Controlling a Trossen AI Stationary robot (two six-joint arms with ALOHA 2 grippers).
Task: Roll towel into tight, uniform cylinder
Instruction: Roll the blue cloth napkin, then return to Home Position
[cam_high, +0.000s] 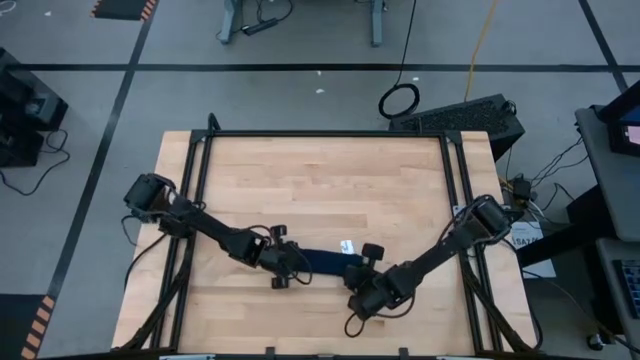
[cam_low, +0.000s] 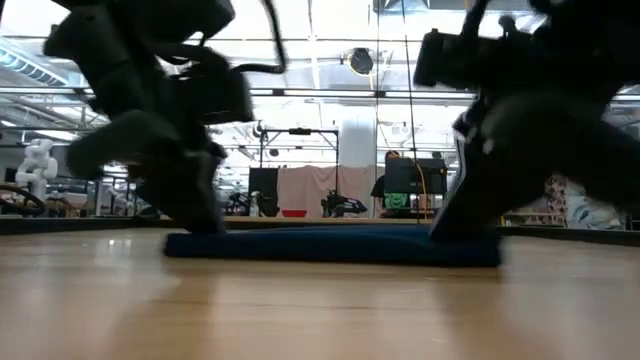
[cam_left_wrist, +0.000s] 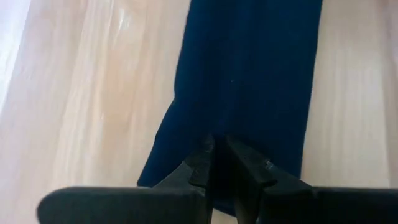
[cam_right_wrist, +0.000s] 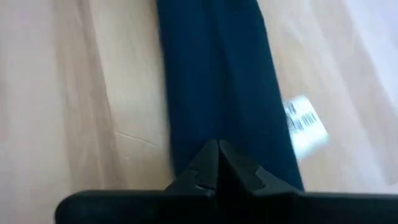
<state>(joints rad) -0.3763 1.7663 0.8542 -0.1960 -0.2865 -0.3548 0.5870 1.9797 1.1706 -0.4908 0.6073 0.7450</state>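
Note:
The towel (cam_high: 325, 260) is a dark navy cloth folded into a narrow flat strip. It lies along the table's width near the middle, flat on the wood (cam_low: 330, 245). A small white tag (cam_right_wrist: 305, 124) sticks out of its far edge near the right end. My left gripper (cam_left_wrist: 217, 149) is at the strip's left end (cam_high: 298, 263), nearly shut on top of the cloth. My right gripper (cam_right_wrist: 217, 146) is at the strip's right end (cam_high: 357, 268), its fingertips shut together over the cloth. My left gripper's nearly shut fingertips rest on the towel's left end (cam_left_wrist: 219, 134), slanting down from the table's left, with the fingers along the strip. The cloth lies on the table. My right gripper's shut fingertips (cam_right_wrist: 208, 155) rest on the towel's right end (cam_right_wrist: 217, 134), slanting down from the right. Whether any cloth is caught between them I cannot tell.
A black frame (cam_high: 320, 133) runs along the table's far edge and down both sides. Bare wood (cam_high: 320, 190) lies between the towel and the far edge, and a narrower band of it lies on the near side.

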